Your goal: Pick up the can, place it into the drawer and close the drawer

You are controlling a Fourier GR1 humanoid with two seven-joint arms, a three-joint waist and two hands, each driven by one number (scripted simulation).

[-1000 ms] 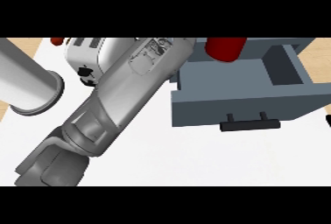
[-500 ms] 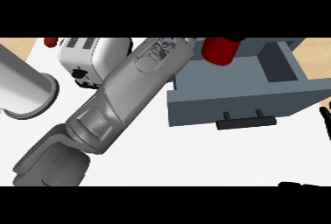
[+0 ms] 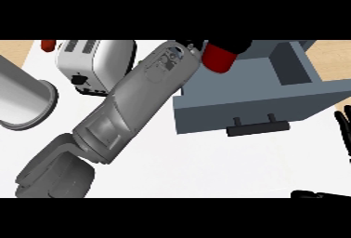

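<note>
A red can is carried by the left hand (mostly hidden, fingers apparently round it) over the open grey drawer. It should be lowered inside before release. The right hand rests open at the right edge.

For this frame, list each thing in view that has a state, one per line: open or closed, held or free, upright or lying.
drawer: open, pulled out, handle toward the robot.
can: red, at the drawer's back corner, held up by the left arm; the grip itself is hidden.
left hand: barely shows past the forearm; fingers hidden.
right hand: at the view's right edge, fingers straight, resting, holding nothing.
toaster: upright, untouched.
grey cylinder: standing upright, free.
</note>
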